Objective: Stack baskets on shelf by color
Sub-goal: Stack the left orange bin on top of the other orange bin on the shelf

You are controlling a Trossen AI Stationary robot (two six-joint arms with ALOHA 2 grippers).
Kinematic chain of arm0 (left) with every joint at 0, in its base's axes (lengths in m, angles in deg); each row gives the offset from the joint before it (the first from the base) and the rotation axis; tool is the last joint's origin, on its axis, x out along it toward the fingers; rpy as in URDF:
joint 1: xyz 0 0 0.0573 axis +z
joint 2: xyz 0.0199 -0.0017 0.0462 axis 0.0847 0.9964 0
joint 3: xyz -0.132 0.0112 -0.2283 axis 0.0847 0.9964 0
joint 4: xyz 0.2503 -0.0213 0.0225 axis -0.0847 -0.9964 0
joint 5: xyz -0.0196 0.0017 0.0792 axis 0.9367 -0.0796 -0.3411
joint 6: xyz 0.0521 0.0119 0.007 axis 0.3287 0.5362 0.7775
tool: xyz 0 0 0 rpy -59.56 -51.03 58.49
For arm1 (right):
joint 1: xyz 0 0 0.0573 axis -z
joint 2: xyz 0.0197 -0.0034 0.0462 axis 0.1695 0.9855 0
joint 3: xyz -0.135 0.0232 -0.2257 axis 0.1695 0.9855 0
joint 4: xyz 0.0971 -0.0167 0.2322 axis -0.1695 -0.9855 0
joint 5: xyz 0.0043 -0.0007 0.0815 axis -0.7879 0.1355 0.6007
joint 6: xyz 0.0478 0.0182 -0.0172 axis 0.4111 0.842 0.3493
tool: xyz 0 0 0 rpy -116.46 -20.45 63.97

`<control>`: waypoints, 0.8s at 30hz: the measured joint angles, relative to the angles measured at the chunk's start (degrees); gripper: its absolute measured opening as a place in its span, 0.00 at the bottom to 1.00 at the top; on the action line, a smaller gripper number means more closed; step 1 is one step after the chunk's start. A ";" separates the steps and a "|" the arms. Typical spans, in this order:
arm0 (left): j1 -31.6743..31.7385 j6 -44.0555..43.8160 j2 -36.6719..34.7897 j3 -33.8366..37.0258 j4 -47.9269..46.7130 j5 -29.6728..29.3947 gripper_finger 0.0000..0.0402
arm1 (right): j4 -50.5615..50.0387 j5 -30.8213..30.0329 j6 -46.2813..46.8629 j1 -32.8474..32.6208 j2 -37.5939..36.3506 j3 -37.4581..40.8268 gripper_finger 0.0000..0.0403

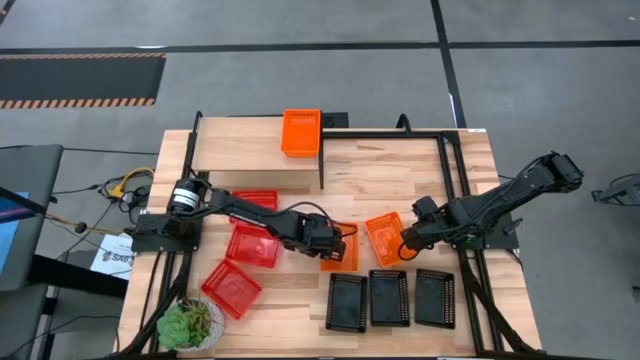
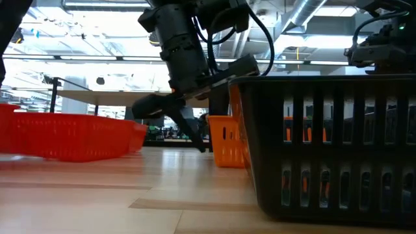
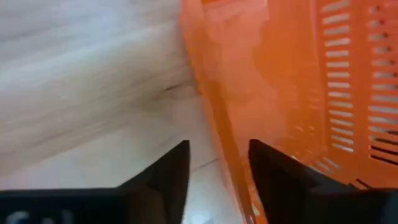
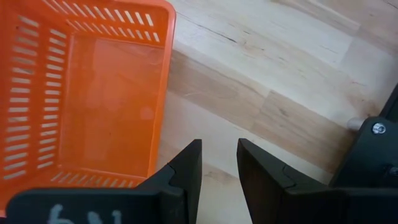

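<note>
One orange basket stands on the shelf at the far side. A second orange basket rests on the table at its middle. My left gripper is open over this basket's left wall, one finger over the bare table, the other over the basket's inside. A third orange basket rests flat on the table just left of my right gripper. That gripper hangs over bare wood, open by a narrow gap, nothing between its fingers. My left gripper comes down steeply from above, with the orange basket's left wall between its fingers. The outer finger stands clear of the wall. Whether the inner finger touches the wall, I cannot tell. The basket rests on the table.
Three black baskets stand in a row along the near edge. Three red baskets lie under and beside the left arm. A green potted plant sits at the near left corner. The shelf's black frame crosses the table's far right.
</note>
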 joint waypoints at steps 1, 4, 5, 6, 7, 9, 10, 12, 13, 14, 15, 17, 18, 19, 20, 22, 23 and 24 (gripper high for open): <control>0.04 0.19 0.00 -0.51 -0.15 -0.14 0.28 | -0.04 0.00 -0.01 0.00 0.01 0.00 0.31; 0.05 0.96 -0.16 -1.46 0.20 -0.71 0.16 | -0.04 -0.02 -0.13 0.00 0.00 0.00 0.31; 0.15 0.98 -0.16 -1.50 0.10 -1.09 0.12 | -0.02 -0.02 -0.13 0.00 0.01 0.00 0.31; 0.20 1.03 -0.15 -1.50 -0.06 -1.19 0.08 | -0.01 -0.04 -0.18 0.00 0.02 0.00 0.31; 0.30 1.30 -0.15 -1.50 -0.15 -1.19 0.04 | -0.01 -0.04 -0.50 0.00 0.00 0.00 0.31; 0.64 1.72 -0.15 -1.52 0.02 -0.93 0.02 | -0.01 -0.09 -1.10 0.00 0.01 0.00 0.31; 0.76 1.75 -0.15 -1.52 -0.01 -0.58 0.01 | -0.01 -0.14 -1.29 0.00 0.01 0.00 0.31; 1.07 1.73 -0.15 -1.52 0.16 -0.29 0.01 | -0.03 -0.21 -1.39 0.00 0.00 0.00 0.31; 1.19 1.71 -0.16 -1.52 0.49 -0.29 0.00 | -0.04 -0.30 -1.44 0.00 0.00 0.00 0.31; 1.28 1.73 -0.36 -1.68 0.42 -0.27 0.00 | -0.03 -0.48 -1.44 0.00 0.02 0.00 0.31; 1.42 1.75 -0.72 -1.90 -0.30 -0.45 0.00 | -0.01 -0.75 -1.43 0.00 0.00 0.00 0.31; 2.01 1.85 -1.59 -2.96 -0.28 -0.71 0.00 | -0.04 -1.50 -1.46 0.00 0.02 0.00 0.31; 2.35 1.86 -2.17 -3.60 -0.68 -0.73 0.00 | 0.02 -1.75 -1.46 0.00 0.02 0.00 0.31; 2.70 2.02 -2.73 -4.43 -1.39 -0.76 0.00 | -0.04 -1.83 -1.46 0.00 0.00 0.00 0.31; 3.00 2.40 -3.45 -5.33 -1.60 -0.79 0.00 | -0.21 -1.93 -1.46 0.05 0.01 0.00 0.31; 3.40 3.31 -4.62 -7.52 -2.51 -0.97 0.00 | -0.45 -1.95 -1.46 0.11 0.00 0.00 0.31; 3.50 3.80 -5.68 -8.64 -3.17 -0.95 0.00 | -0.64 -1.96 -1.46 0.11 0.00 0.00 0.31; 3.54 4.37 -6.59 -9.96 -4.68 -0.99 0.00 | -0.80 -1.95 -1.47 0.11 0.02 0.00 0.31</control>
